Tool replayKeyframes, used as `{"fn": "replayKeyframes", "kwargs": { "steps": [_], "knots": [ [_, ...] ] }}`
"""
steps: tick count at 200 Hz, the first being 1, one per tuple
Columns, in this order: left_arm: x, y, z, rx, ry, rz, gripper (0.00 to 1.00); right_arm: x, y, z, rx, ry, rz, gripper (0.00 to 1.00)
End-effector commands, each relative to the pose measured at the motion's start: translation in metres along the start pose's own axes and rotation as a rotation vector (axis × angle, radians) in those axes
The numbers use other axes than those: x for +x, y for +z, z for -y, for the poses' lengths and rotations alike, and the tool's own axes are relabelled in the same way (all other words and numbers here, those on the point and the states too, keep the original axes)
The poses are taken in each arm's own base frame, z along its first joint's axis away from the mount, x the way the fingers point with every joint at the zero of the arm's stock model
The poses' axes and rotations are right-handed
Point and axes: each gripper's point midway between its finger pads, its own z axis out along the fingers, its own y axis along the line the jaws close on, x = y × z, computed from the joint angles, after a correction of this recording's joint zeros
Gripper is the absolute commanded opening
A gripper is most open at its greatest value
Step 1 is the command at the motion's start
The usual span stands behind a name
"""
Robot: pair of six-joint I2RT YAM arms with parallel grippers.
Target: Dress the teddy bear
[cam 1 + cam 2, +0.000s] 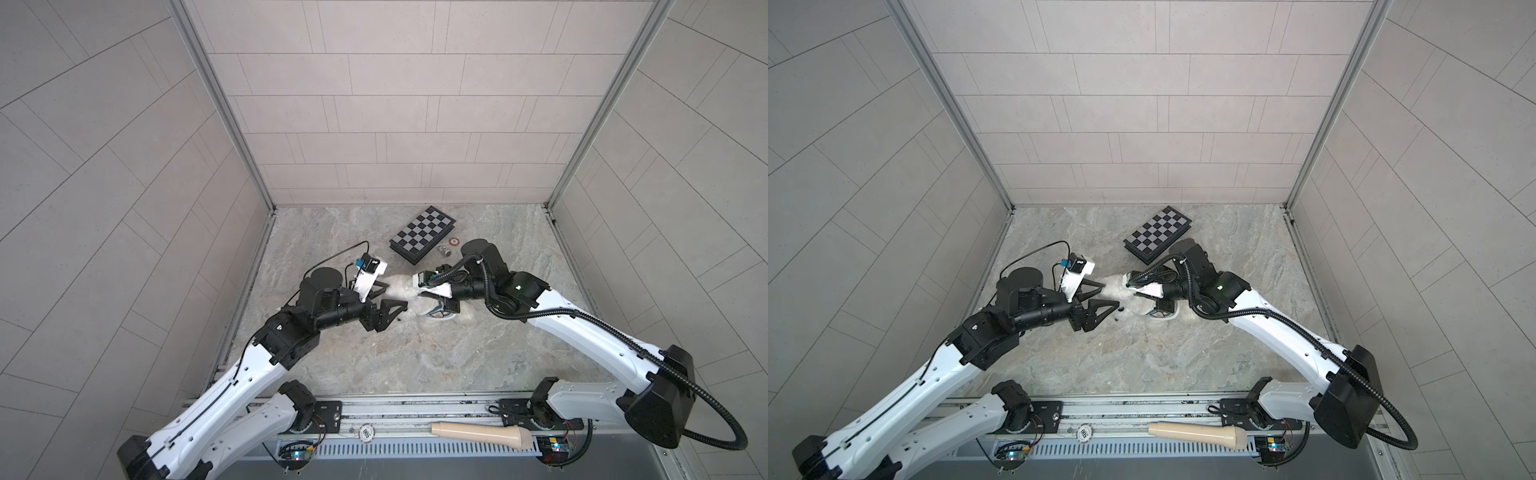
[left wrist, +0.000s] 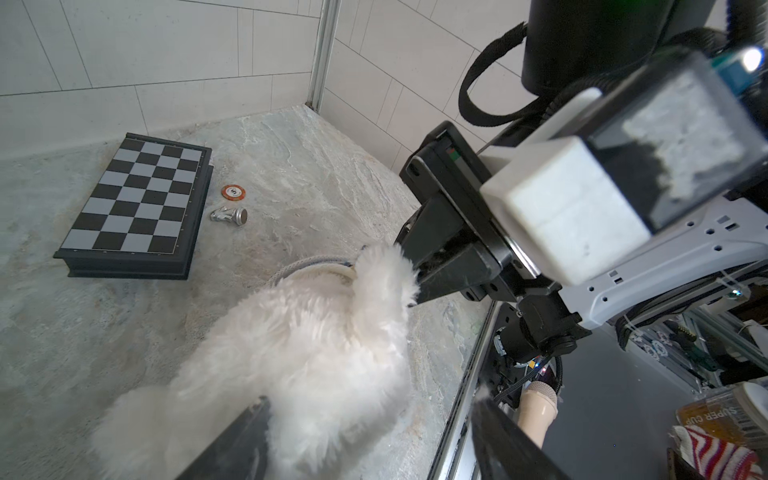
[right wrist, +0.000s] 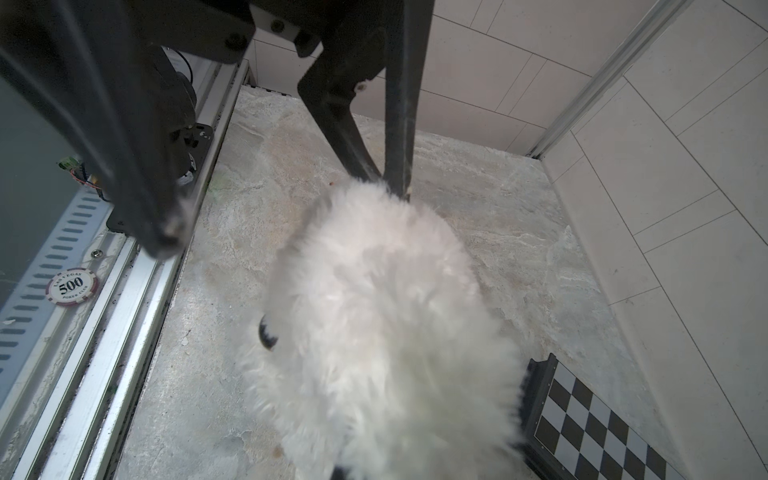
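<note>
Both top views are looking down from overhead; wrist cameras are facing each other across the nearby teddy bear (image 2: pixel 316 353).

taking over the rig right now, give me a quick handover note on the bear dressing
Hands: the left hand is open and empty, fingers spread at one end of the teddy bear. The right hand is shut at the bear's raised limb; fur or fabric, unclear.
Things: the bear lies between the two hands; no striped shirt is seen on it.
Done: no sign yet of the shirt being started.
Left: work the shirt over the limbs and along the body.
</note>
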Motion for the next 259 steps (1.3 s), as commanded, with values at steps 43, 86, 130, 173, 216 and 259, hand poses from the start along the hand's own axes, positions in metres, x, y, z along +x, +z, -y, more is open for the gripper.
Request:
{"fn": "replayKeyframes", "kwargs": {
  "steps": [43,86,130,173,216,259],
  "knots": [
    [-0.008,0.021,-0.009,-0.122,0.132,0.009,0.79,-0.026,-0.012,-0.004,-0.018,-0.055,0.090,0.00],
    [-0.003,0.026,-0.016,-0.153,0.134,0.004,0.70,-0.028,-0.014,-0.007,-0.020,-0.061,0.102,0.00],
    [0.002,0.032,-0.020,-0.169,0.140,0.000,0.59,-0.035,-0.018,-0.009,-0.020,-0.048,0.141,0.00],
    [0.009,0.037,-0.023,-0.172,0.119,0.018,0.48,-0.038,-0.019,-0.009,-0.010,-0.042,0.160,0.00],
    [0.009,0.036,-0.026,-0.187,0.112,0.024,0.20,-0.035,-0.017,-0.005,0.012,-0.032,0.155,0.00],
    [0.007,0.031,-0.034,-0.238,0.079,0.052,0.00,-0.032,-0.019,0.010,0.115,0.004,0.154,0.11]
  ]
}}
